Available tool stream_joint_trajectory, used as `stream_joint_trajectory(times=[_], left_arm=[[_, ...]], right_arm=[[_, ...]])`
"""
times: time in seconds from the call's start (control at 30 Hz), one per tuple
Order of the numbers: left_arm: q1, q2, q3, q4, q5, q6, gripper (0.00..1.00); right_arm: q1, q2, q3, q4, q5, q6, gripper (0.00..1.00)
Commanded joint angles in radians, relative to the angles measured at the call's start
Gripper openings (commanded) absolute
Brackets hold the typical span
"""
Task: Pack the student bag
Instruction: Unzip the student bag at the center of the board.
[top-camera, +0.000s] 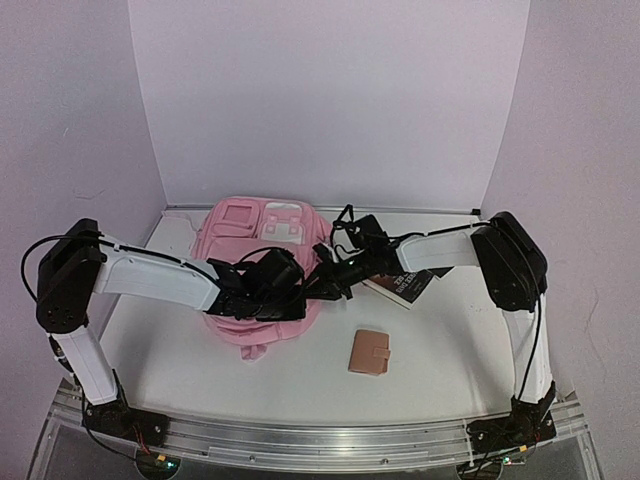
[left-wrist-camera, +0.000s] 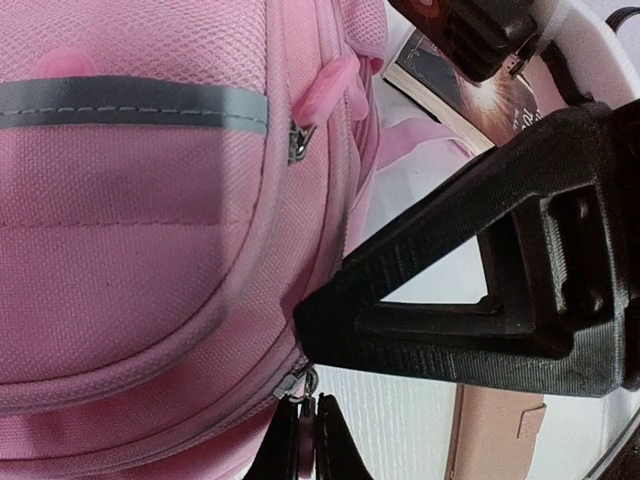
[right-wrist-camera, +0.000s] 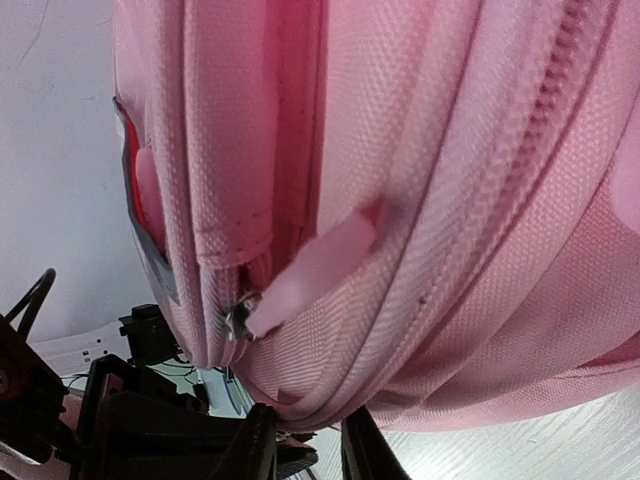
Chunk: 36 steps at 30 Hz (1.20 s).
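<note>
Student bag (top-camera: 228, 245) lies mid-table, long axis 6 to 12 o'clock: at its near 5 o'clock edge your left gripper (left-wrist-camera: 308, 425) is pinched tight on a zip pull (left-wrist-camera: 303, 385), while just beyond, toward 3 o'clock, your right gripper (right-wrist-camera: 310, 450) faces the side seam, jaws standing narrow, grip undetermined.

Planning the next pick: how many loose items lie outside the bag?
3: two dark books right of the bag, a tan wallet toward the near edge. Others may be hidden.

One student bag (top-camera: 250, 226); two books (top-camera: 406, 286); one tan wallet (top-camera: 369, 352).
</note>
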Motion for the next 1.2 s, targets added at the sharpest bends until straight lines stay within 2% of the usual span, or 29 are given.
stream_joint_trajectory(times=[0.0,0.03,0.27,0.57,0.77,0.87,0.93,1.03,1.1,1.17], left_arm=[[-0.006,-0.034,0.014,0.035,0.018,-0.005,0.0],[-0.006,-0.045,0.004,0.02,0.013,-0.013,0.0],[-0.007,-0.139,-0.081,-0.09,-0.024,-0.087,0.0],[-0.028,-0.279,-0.198,-0.193,-0.063,-0.157,0.0],[-0.064,-0.225,-0.11,-0.195,-0.042,-0.063,0.0],[-0.063,-0.167,-0.044,-0.153,-0.03,-0.02,0.0],[-0.061,-0.139,0.011,-0.127,-0.025,0.012,0.0],[-0.051,-0.099,0.068,-0.116,-0.018,0.035,0.0],[-0.04,-0.083,0.078,-0.103,-0.008,0.036,0.0],[-0.028,-0.079,0.068,-0.08,0.004,0.033,0.0]], right_arm=[[-0.035,0.001,0.028,0.023,0.056,0.004,0.05],[-0.043,-0.001,0.027,0.022,0.06,0.002,0.0],[-0.095,-0.009,0.039,-0.028,0.092,-0.047,0.0],[-0.139,0.029,0.181,-0.186,0.171,-0.198,0.0],[-0.191,0.077,0.332,-0.246,0.236,-0.241,0.0],[-0.207,0.045,0.336,-0.256,0.169,-0.227,0.0],[-0.201,-0.012,0.27,-0.254,0.083,-0.194,0.21],[-0.174,-0.11,0.153,-0.251,0.023,-0.173,0.45],[-0.149,-0.153,0.093,-0.249,0.011,-0.175,0.52],[-0.124,-0.17,0.053,-0.247,0.001,-0.176,0.53]])
